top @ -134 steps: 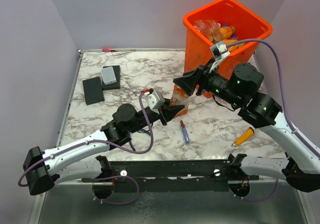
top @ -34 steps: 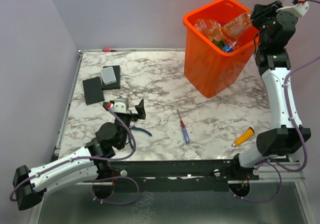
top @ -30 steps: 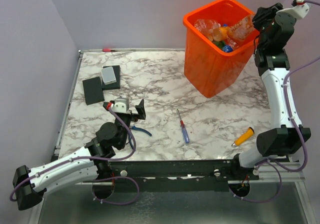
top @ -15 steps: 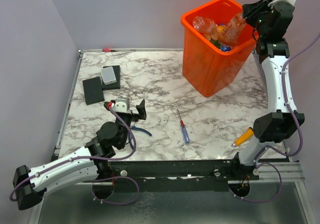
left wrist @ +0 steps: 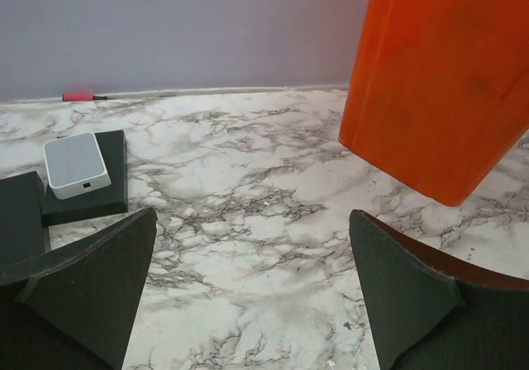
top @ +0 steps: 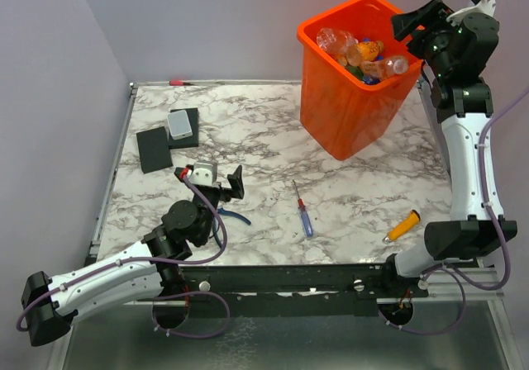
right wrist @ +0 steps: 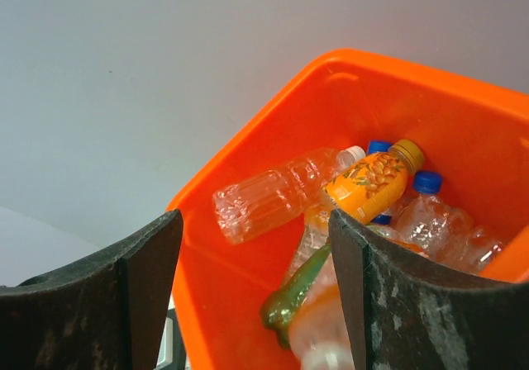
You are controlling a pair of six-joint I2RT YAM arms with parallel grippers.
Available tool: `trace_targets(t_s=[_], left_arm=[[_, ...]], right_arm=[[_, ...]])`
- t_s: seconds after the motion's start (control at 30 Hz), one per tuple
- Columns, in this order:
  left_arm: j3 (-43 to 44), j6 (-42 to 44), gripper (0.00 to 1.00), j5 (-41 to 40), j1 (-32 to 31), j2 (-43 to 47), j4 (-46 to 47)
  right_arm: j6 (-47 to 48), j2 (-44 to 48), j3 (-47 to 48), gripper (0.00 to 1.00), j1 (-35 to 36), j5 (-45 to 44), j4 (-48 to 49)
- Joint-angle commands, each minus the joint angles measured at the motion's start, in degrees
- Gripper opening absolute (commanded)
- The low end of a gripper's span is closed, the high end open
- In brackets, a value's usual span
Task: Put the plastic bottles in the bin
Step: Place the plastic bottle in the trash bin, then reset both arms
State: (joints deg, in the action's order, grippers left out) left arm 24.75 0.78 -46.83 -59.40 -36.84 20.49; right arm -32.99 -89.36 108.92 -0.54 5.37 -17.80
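The plastic bottles lie heaped inside the bin, clear, orange and green ones piled close to its rim. The bin stands at the far right of the counter. No bottle shows plainly on the counter itself. Only the screwdriver, the pliers, a red-handled tool, a pale box and some dark blocks lie there, plus a small orange item near the right edge, too small to tell bottle from tool. The task looks nearly or wholly done. The right end effector hangs over the bin's far rim, jaws parted and empty. The left end effector, well above the counter, gapes wide and holds nothing.
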Motion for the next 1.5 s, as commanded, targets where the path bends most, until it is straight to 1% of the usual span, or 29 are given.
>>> trace_targets(t_s=[0.0,0.2,0.3,0.47,0.77,0.83,0.87,1.0,1.07,1.17,1.27,1.33,1.47], left_arm=[[1.8,-0.5,0.99,1.6,-0.4,0.1,-0.3],[1.9,-2.4,0.99,2.0,-0.4,0.2,-0.5],[1.8,-2.8,0.99,2.4,-0.5,0.1,-0.5],[2.1,-3.3,0.99,3.5,-0.5,-0.8,-0.7],[2.0,-3.1,0.99,2.8,-0.5,-0.2,-1.1],[2.0,-2.9,0.99,2.7,-0.5,-0.5,-1.2],[2.0,-2.8,0.99,2.7,-0.6,-0.7,-1.2],[1.9,-2.6,0.99,2.5,-0.7,-1.0,-1.2],[2.0,-2.4,0.99,2.4,-0.7,-1.3,-1.2],[2.1,-2.2,0.99,1.9,-0.7,-1.4,-1.3],[2.1,-2.0,0.99,1.5,-0.8,-1.3,-1.4],[2.1,-1.9,0.99,1.3,-0.8,-1.3,-1.4],[2.1,-1.6,0.99,0.7,-0.9,-1.5,-1.4]], right_arm=[[2.3,5.5,-3.6,0.75,0.4,-1.0,-2.5],[2.4,10.9,-11.7,0.75,0.5,-0.7,-4.4],[4.6,12.6,-14.5,0.71,0.5,0.6,-5.7],[7.2,9.9,-13.6,0.64,2.7,6.5,-9.2],[7.5,1.3,-6.5,0.41,5.2,8.7,-10.9],[7.1,0.4,-6.0,0.40,5.4,10.6,-10.4],[6.9,0.4,-5.8,0.41,5.4,11.3,-9.6],[5.4,3.3,-6.0,0.61,5.4,12.9,-4.1],[4.2,6.0,-6.6,0.65,5.3,13.2,-0.4],[3.2,10.6,-7.3,0.67,5.4,13.5,3.0],[3.7,16.6,-10.7,0.68,5.4,13.6,4.9],[4.8,21.8,-15.3,0.69,5.4,12.6,5.4],[7.4,33.6,-27.1,0.70,5.4,7.5,4.9]])
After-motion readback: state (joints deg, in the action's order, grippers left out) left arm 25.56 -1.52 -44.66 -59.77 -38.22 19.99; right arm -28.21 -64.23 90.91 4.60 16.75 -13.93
